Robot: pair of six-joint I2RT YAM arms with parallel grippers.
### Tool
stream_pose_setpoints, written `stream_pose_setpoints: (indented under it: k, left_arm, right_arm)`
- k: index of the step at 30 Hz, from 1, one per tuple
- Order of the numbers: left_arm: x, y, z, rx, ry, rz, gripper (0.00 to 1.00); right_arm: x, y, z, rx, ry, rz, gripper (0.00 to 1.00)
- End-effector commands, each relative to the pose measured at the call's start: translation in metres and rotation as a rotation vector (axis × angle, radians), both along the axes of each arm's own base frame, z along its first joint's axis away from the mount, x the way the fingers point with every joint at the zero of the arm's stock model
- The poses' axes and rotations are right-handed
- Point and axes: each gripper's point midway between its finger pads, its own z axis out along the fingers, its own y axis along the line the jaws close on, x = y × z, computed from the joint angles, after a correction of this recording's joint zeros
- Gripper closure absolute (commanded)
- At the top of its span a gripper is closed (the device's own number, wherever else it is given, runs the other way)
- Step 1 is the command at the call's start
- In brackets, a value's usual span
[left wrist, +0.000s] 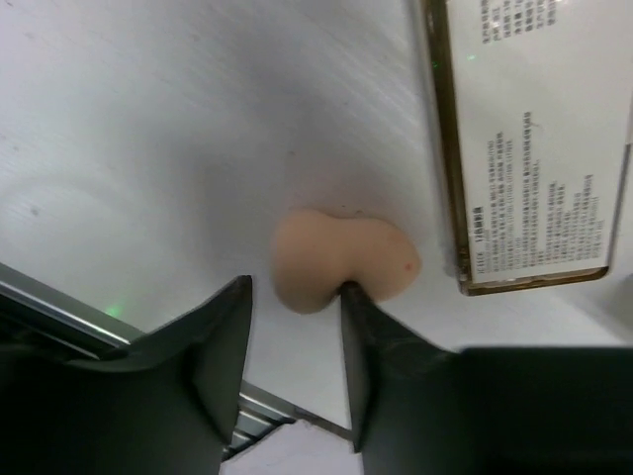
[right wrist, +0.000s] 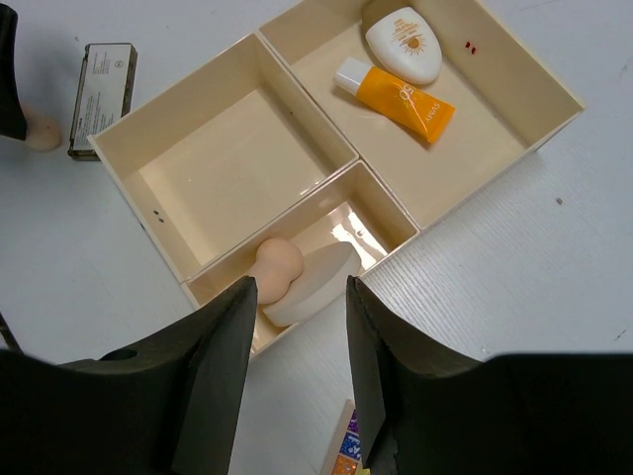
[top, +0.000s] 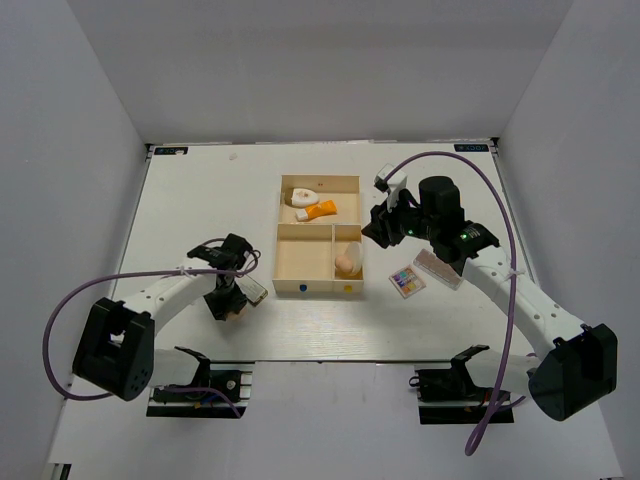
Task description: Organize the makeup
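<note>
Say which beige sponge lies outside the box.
The sponge on the table at the left gripper; the other sponge sits inside the box, in its small compartment.

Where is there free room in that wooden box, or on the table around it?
The square compartment is bare, bordered by the long compartment holding the orange tube and white teardrop piece. The narrow compartment is crowded by a sponge and puff. The table is open at its far left too.

two sponges (left wrist: 341,259) (right wrist: 278,263), one orange tube (right wrist: 401,99), one white teardrop piece (right wrist: 404,42), one puff (right wrist: 315,282), perhaps three palettes (top: 407,281) (top: 440,268) (right wrist: 103,84), one box (right wrist: 227,158).
</note>
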Motion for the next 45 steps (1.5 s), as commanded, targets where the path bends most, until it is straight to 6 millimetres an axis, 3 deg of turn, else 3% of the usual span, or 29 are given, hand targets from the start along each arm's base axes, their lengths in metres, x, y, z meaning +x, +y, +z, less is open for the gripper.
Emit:
stream_pose_setpoints:
  k: [1, 2, 5, 9, 12, 16, 19, 21, 22, 26, 30, 34, 45]
  left_arm:
    - [0.009, -0.010, -0.004, -0.043, -0.046, -0.010, 0.55]
    - [0.009, -0.012, -0.004, -0.052, -0.045, -0.014, 0.68]
    - [0.011, -0.018, 0.004, -0.076, -0.059, -0.038, 0.87]
    - [0.018, -0.026, 0.038, -0.127, -0.131, -0.099, 1.00]
    - [0.029, -0.039, 0.079, -0.206, -0.258, -0.231, 1.00]
    - [0.046, -0.071, 0.133, -0.358, -0.447, -0.442, 1.00]
    - [0.054, -0.111, 0.159, -0.530, -0.540, -0.619, 1.00]
    - [0.052, -0.138, 0.161, -0.655, -0.536, -0.716, 1.00]
    - [0.062, -0.150, 0.169, -0.697, -0.590, -0.749, 1.00]
    - [0.078, -0.186, 0.159, -0.789, -0.554, -0.822, 1.00]
    - [0.094, -0.218, 0.146, -0.818, -0.534, -0.879, 0.98]
    - [0.111, -0.245, 0.153, -0.821, -0.582, -0.922, 0.95]
    - [0.155, -0.283, 0.128, -0.661, -0.600, -0.905, 0.88]
  right_arm:
    - [0.001, 0.002, 0.019, 0.037, -0.050, 0.001, 0.52]
    - [0.001, 0.002, 0.020, 0.039, -0.051, 0.002, 0.52]
    - [0.001, 0.001, 0.022, 0.042, -0.054, 0.000, 0.52]
    - [-0.002, 0.000, 0.025, 0.045, -0.068, 0.002, 0.52]
    - [-0.002, -0.005, 0.032, 0.047, -0.098, -0.016, 0.52]
    - [0.003, -0.012, 0.033, 0.032, -0.125, -0.053, 0.52]
    - [0.011, -0.023, 0.037, 0.003, -0.166, -0.115, 0.52]
    - [0.021, -0.040, 0.037, -0.036, -0.207, -0.198, 0.52]
    - [0.023, -0.045, 0.037, -0.045, -0.221, -0.226, 0.52]
    - [0.030, -0.072, 0.036, -0.083, -0.261, -0.342, 0.52]
    - [0.029, -0.082, 0.036, -0.078, -0.276, -0.371, 0.53]
    - [0.031, -0.087, 0.037, -0.071, -0.273, -0.383, 0.53]
    - [0.030, -0.089, 0.031, -0.053, -0.252, -0.363, 0.53]
